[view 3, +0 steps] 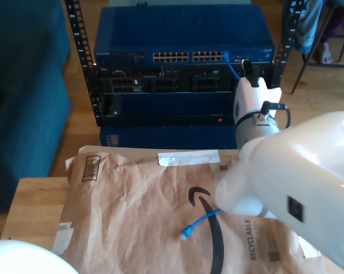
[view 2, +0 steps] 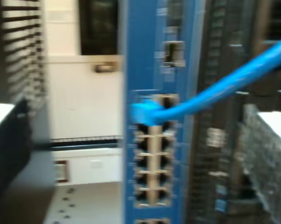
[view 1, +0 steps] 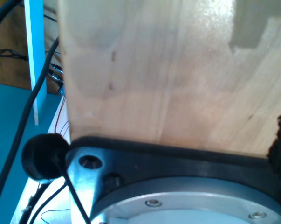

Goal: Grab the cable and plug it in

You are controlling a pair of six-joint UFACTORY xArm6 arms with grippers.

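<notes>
Second wrist view: the plug (view 2: 144, 113) of the cable (view 2: 224, 86) sits at a port in the blue switch (view 2: 145, 56), apparently seated, though blur prevents confirming it is fully home. The cable runs back from the port toward my second gripper. Dark and pale masses at the frame edges may be finger parts; the jaws are released, not clenched on the cable.

Exterior view: the cable (view 3: 231, 67) drops from the last port at the right of the switch (view 3: 183, 34) port row to my second gripper (view 3: 247, 71), which is raised close in front of the rack (view 3: 160, 85). The arm reaches forward over the paper bag (view 3: 143, 194) on the table (view 3: 32, 205). The cable's free end (view 3: 187, 231) lies on the bag, unplugged.

First wrist view: my first gripper's jaws cannot be judged; the camera looks along a wooden surface (view 1: 168, 74) above a dark mounting flange (view 1: 187, 161).

Judgement: insertion looks done or nearly so; remaining work is confirming seating and withdrawing.
</notes>
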